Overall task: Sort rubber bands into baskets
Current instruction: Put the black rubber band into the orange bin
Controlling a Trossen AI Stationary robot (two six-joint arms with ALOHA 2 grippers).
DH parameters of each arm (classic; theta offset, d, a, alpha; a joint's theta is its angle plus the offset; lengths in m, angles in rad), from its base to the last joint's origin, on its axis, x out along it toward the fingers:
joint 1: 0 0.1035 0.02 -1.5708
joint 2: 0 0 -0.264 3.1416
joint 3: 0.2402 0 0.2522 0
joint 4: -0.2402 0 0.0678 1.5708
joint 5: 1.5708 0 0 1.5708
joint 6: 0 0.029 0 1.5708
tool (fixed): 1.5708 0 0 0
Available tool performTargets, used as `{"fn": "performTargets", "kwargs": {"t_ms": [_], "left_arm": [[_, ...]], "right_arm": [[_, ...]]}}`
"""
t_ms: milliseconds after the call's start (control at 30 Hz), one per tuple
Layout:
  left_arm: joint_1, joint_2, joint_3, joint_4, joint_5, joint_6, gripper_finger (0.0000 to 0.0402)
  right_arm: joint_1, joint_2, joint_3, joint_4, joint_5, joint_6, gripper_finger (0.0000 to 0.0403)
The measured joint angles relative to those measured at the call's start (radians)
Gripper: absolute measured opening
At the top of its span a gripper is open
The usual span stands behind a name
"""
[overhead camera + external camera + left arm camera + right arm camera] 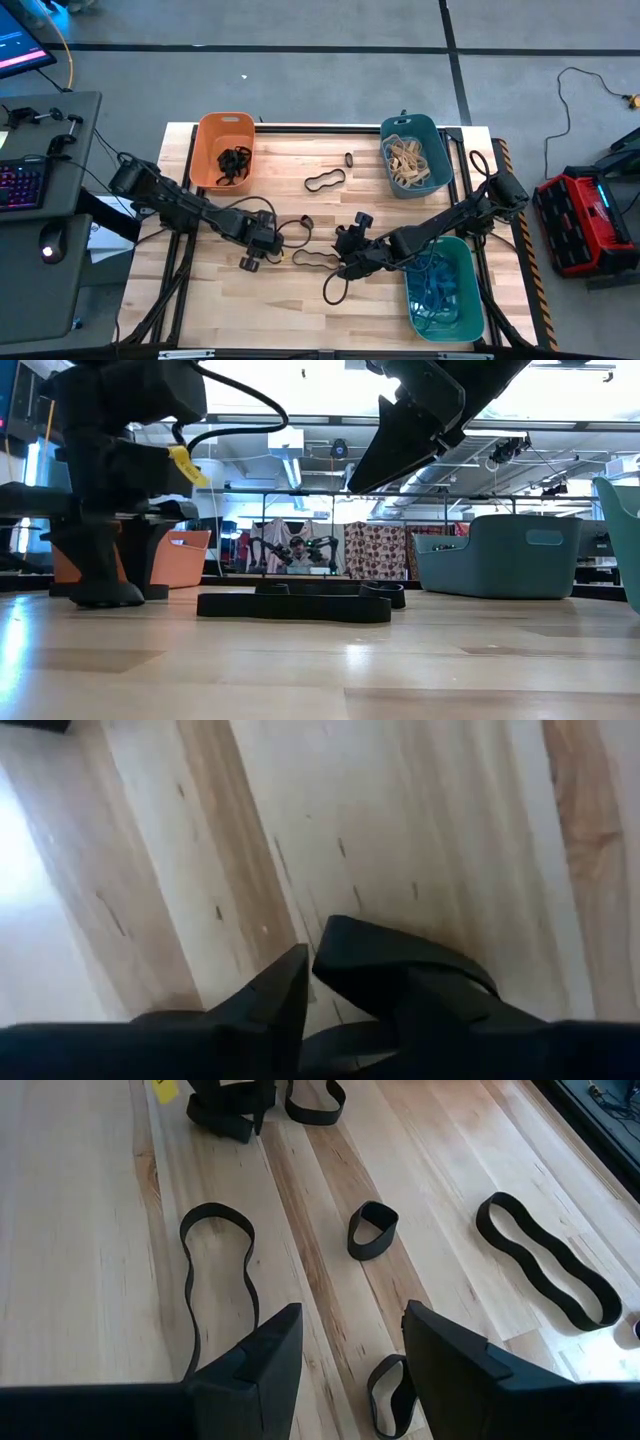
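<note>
Several black rubber bands lie flat on the wooden table: a wavy loop, a small ring, and a long loop. The orange basket holds black bands, the teal-blue basket tan ones, and the green basket blue ones. My left gripper points down with its fingertips just above the wood. Only a narrow gap shows between them, with a black band in it. My right gripper hovers open above the table's middle, over a small band.
A black frame rail runs along the table's far edge between the baskets. Black cables loop over the wood near my left gripper. A keyboard and mouse sit on a side desk to the left, and a red case is on the floor at right.
</note>
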Motion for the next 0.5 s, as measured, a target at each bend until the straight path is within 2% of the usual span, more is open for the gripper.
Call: {"fn": "performTargets", "kwargs": {"t_ms": [67, 233, 400, 500], "left_arm": [[0.0, 0.001, 0.0, 0.002, 0.013, 0.022, 0.0105], [-0.004, -0.017, 0.008, -0.018, 0.005, 0.054, 0.0012], [0.001, -0.076, 0.063, -0.041, -0.017, 0.056, 0.0007], [0.021, -0.132, 0.105, -0.077, -0.027, 0.043, 0.0003]], "right_arm": [[0.0, 0.0, 0.0, 0.0, 0.0, 0.0, 0.0163], [0.0, 0.0, 0.0, 0.001, 0.0, 0.0, 0.0163], [0.0, 0.0, 0.002, -0.021, 0.001, 0.0, 0.0163], [0.014, -0.007, 0.002, -0.118, 0.081, 0.047, 0.0156]]}}
